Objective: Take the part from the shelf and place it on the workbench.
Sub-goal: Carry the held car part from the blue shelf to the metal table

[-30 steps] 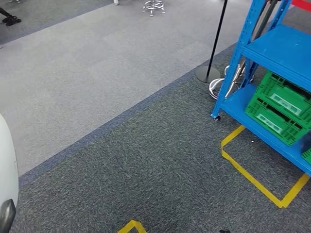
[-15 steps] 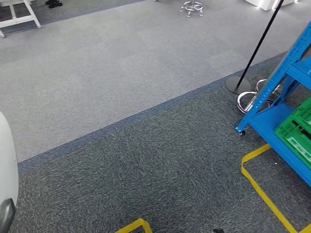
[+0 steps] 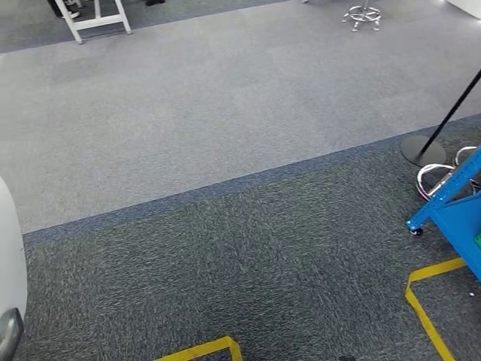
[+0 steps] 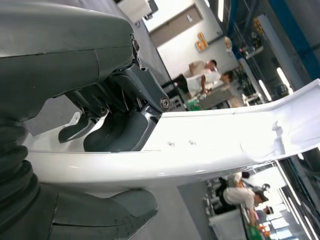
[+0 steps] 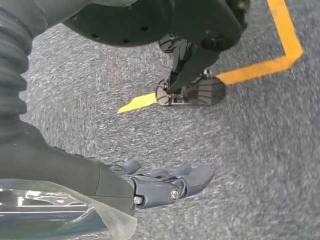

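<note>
Yellow floor tape [image 3: 200, 350], black pole stand [image 3: 423, 150]

Evenly lit from overhead in the head view, bright, soft shadows, carpet [image 3: 227, 248] slightly smeared. Strong glare off the white part [image 4: 211, 150] in the left wrist view, ceiling strip lights [image 4: 281, 77] toward 2 o'clock, background soft. Streaky motion blur across floor and yellow tape [image 5: 264, 65] in the right wrist view.
</note>
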`<state>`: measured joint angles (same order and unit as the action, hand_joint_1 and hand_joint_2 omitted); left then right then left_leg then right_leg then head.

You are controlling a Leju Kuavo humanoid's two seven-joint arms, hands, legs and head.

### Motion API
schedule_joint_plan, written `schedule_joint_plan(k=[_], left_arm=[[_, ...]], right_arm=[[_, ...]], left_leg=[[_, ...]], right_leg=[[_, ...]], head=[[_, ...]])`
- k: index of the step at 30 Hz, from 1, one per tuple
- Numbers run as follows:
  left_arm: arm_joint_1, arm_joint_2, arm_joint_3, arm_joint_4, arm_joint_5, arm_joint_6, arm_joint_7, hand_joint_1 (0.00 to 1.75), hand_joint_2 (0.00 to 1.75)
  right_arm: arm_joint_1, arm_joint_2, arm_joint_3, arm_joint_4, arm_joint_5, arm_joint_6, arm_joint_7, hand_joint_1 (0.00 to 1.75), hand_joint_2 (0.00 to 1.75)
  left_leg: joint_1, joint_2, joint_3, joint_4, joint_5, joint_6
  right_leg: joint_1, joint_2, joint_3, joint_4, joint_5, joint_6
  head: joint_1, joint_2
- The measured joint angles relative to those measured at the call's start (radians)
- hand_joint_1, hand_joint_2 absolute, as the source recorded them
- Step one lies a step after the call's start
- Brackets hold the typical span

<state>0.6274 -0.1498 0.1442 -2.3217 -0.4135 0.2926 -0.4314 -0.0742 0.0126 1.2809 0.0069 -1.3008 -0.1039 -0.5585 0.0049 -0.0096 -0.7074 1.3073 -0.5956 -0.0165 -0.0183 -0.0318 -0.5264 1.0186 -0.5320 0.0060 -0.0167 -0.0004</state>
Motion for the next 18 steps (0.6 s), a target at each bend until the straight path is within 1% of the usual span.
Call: schedule_joint_plan(k=[1,2,3,4,5,6,7,8,9,10,11,12,13,14,15,16,17,18], left_arm=[[0.0,0.0,0.0,0.0,0.0,0.0,0.0,1.75,1.75],[0.0,0.0,0.0,0.0,0.0,0.0,0.0,1.75,1.75],[0.0,0.0,0.0,0.0,0.0,0.0,0.0,1.75,1.75],[0.0,0.0,0.0,0.0,0.0,0.0,0.0,1.75,1.75],[-0.001,0.0,0.0,0.0,0.0,0.0,0.0,1.75,1.75],[-0.001,0.0,0.0,0.0,0.0,0.0,0.0,1.75,1.75],[0.0,0.0,0.0,-0.001,-0.001,0.0,0.0,1.75,1.75],[0.002,0.0,0.0,-0.001,-0.002,0.001,0.0,1.75,1.75],[0.004,0.0,0.0,-0.001,-0.004,0.003,0.001,1.75,1.75],[0.005,0.001,-0.001,-0.002,-0.006,0.004,0.001,1.75,1.75],[0.004,0.001,-0.002,-0.002,-0.008,0.006,0.002,1.75,1.75],[0.004,0.002,-0.004,-0.002,-0.01,0.008,0.002,1.75,1.75],[0.003,0.002,-0.007,-0.002,-0.014,0.01,0.002,1.75,1.75],[0.003,0.003,-0.01,-0.002,-0.019,0.014,0.003,1.75,1.75],[0.004,0.004,-0.012,-0.002,-0.026,0.017,0.003,1.75,1.75],[0.004,0.005,-0.015,-0.002,-0.032,0.02,0.004,1.75,1.75],[0.004,0.006,-0.017,-0.002,-0.037,0.022,0.005,1.75,1.75],[0.004,0.006,-0.019,-0.002,-0.04,0.024,0.005,1.75,1.75]], right_arm=[[-0.001,0.0,0.0,0.0,0.0,0.0,0.0,0.0,1.75],[-0.002,0.0,0.0,0.0,0.0,0.0,0.0,0.0,1.75],[-0.004,0.0,0.0,0.0,0.0,0.0,0.0,0.0,1.75],[-0.005,0.0,0.0,0.0,0.0,0.0,0.0,0.0,1.75],[-0.005,0.0,0.0,0.0,0.0,0.0,0.0,0.0,1.75],[-0.005,0.0,0.0,0.0,0.0,0.0,0.0,0.0,1.75],[-0.006,0.0,0.001,0.0,0.0,0.0,0.0,0.0,1.75],[-0.007,0.001,0.001,0.0,-0.001,0.0,0.0,0.0,1.75],[-0.01,0.001,0.001,0.0,-0.003,0.0,-0.001,0.0,1.75],[-0.012,0.002,0.002,0.0,-0.005,0.001,-0.001,0.0,1.75],[-0.012,0.002,0.002,0.0,-0.007,0.001,-0.002,0.0,1.75],[-0.012,0.002,0.003,0.0,-0.009,0.001,-0.003,0.0,1.75],[-0.009,0.002,0.004,0.0,-0.011,0.002,-0.003,0.0,1.75],[-0.007,0.002,0.006,0.0,-0.014,0.003,-0.002,0.0,1.75],[-0.004,0.002,0.008,0.0,-0.016,0.004,-0.002,0.0,1.75],[-0.003,0.002,0.01,0.0,-0.018,0.004,-0.002,0.0,1.75],[-0.002,0.002,0.011,0.0,-0.019,0.004,-0.002,0.0,1.75],[-0.002,0.002,0.012,0.0,-0.02,0.004,-0.002,0.0,1.75]], left_leg=[[0.0,0.002,0.013,-0.027,0.025,0.001],[0.0,0.011,0.042,-0.085,0.06,0.004],[-0.004,0.034,0.076,-0.152,0.088,0.009],[-0.01,0.059,0.106,-0.212,0.107,0.016],[-0.016,0.08,0.125,-0.25,0.114,0.022],[-0.022,0.091,0.131,-0.267,0.11,0.029],[-0.026,0.083,0.131,-0.271,0.109,0.035],[-0.024,0.069,0.133,-0.276,0.111,0.04],[-0.022,0.058,0.136,-0.282,0.114,0.046],[-0.019,0.046,0.14,-0.288,0.118,0.053],[-0.015,0.036,0.144,-0.293,0.12,0.058],[-0.015,0.025,0.145,-0.294,0.12,0.062],[-0.015,0.013,0.144,-0.294,0.12,0.065],[-0.015,-0.001,0.145,-0.294,0.119,0.067],[-0.015,-0.016,0.146,-0.293,0.118,0.067],[-0.014,-0.031,0.148,-0.293,0.117,0.066],[-0.013,-0.046,0.152,-0.291,0.114,0.064],[-0.011,-0.059,0.154,-0.29,0.111,0.059]], right_leg=[[0.0,-0.014,0.003,0.0,-0.003,0.001],[0.001,-0.026,0.007,0.0,-0.006,0.003],[0.001,-0.037,0.011,0.0,-0.009,0.006],[0.003,-0.047,0.013,0.0,-0.014,0.011],[0.004,-0.056,0.014,0.0,-0.018,0.017],[0.006,-0.067,0.015,-0.002,-0.022,0.022],[0.007,-0.079,0.022,-0.004,-0.025,0.027],[0.006,-0.088,0.027,-0.006,-0.028,0.032],[0.005,-0.079,0.031,-0.002,-0.035,0.037],[0.004,-0.056,0.025,0.018,-0.049,0.041],[0.003,-0.025,0.004,0.061,-0.073,0.044],[0.003,0.006,-0.027,0.122,-0.101,0.045],[0.003,0.023,-0.065,0.192,-0.128,0.046],[0.003,0.029,-0.099,0.248,-0.143,0.048],[0.002,0.031,-0.12,0.273,-0.137,0.048],[0.001,0.032,-0.124,0.261,-0.113,0.049],[0.0,0.037,-0.109,0.211,-0.071,0.05],[-0.003,0.053,-0.084,0.144,-0.029,0.051]], head=[[0.0,0.0],[0.0,0.0],[0.0,0.0],[0.0,0.0],[0.0,0.0],[-0.001,0.0],[-0.001,0.0],[-0.001,0.0],[-0.001,0.0],[0.001,0.0],[0.003,0.0],[0.005,0.0],[0.006,0.0],[0.006,0.0],[0.006,0.0],[0.006,0.0],[0.006,0.0],[0.006,0.0]])
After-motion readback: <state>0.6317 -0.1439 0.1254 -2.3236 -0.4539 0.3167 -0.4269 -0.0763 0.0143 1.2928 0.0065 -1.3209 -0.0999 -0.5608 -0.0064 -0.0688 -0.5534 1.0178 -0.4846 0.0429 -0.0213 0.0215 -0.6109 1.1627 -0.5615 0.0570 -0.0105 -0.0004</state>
